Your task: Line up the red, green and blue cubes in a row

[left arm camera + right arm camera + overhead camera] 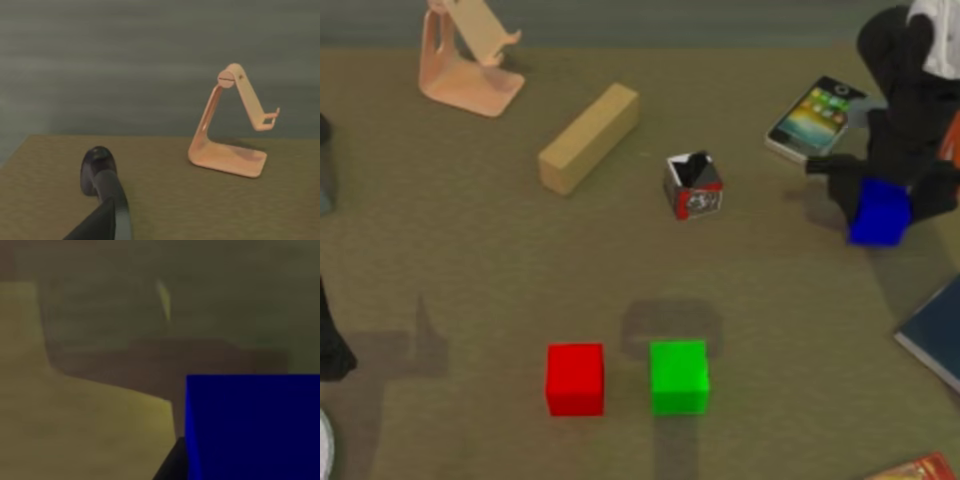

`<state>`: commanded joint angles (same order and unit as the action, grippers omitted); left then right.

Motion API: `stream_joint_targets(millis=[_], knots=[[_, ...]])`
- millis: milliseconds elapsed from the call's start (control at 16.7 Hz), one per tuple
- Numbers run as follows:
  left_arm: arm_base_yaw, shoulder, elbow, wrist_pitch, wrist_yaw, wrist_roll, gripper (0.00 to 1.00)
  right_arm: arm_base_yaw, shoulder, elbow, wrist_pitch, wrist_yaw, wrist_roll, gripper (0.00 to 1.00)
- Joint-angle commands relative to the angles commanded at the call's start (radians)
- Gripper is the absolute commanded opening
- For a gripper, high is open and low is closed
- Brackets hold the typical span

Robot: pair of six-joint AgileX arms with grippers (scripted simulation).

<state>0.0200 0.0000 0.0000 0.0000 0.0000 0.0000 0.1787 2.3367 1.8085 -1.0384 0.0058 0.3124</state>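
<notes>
The blue cube sits at the right side of the counter, gripped in my right tool, whose fingers are clenched on its sides; I judge it to be lifted rather than resting, though the top view does not settle this. The red cube and green cube lie near the front edge, side by side with a narrow gap, their faces roughly aligned, so I rate two thirds of the row as placed. What is left is to carry the blue one across and set it down on the far side of the green one, in line and at matching spacing. Behind the red and green cubes stand a small patterned box and a tan wooden block, neither part of the job; a phone lies just behind the right tool, and a book corner shows at the right edge. The right wrist view shows only the blue cube's face filling the near corner, with a dark finger edge beside it, confirming the grip but nothing of the row. My left tool is parked at the left edge; its wrist view shows a pink phone stand, and I cannot tell the state of its fingers.
</notes>
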Motion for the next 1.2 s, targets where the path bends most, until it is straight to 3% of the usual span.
stream_joint_targets(millis=[240, 660, 900, 1200], knots=[[0.000, 0.000, 0.000, 0.000, 0.000, 0.000, 1.00, 0.007, -0.046, 0.088, -0.141, -0.001, -0.004, 0.00], [0.000, 0.000, 0.000, 0.000, 0.000, 0.000, 1.00, 0.018, -0.065, 0.081, -0.147, -0.001, 0.008, 0.00], [0.000, 0.000, 0.000, 0.000, 0.000, 0.000, 1.00, 0.139, -0.178, -0.062, -0.111, -0.002, 0.105, 0.00], [0.000, 0.000, 0.000, 0.000, 0.000, 0.000, 1.00, 0.369, -0.382, -0.356, -0.051, -0.005, 0.279, 0.00]])
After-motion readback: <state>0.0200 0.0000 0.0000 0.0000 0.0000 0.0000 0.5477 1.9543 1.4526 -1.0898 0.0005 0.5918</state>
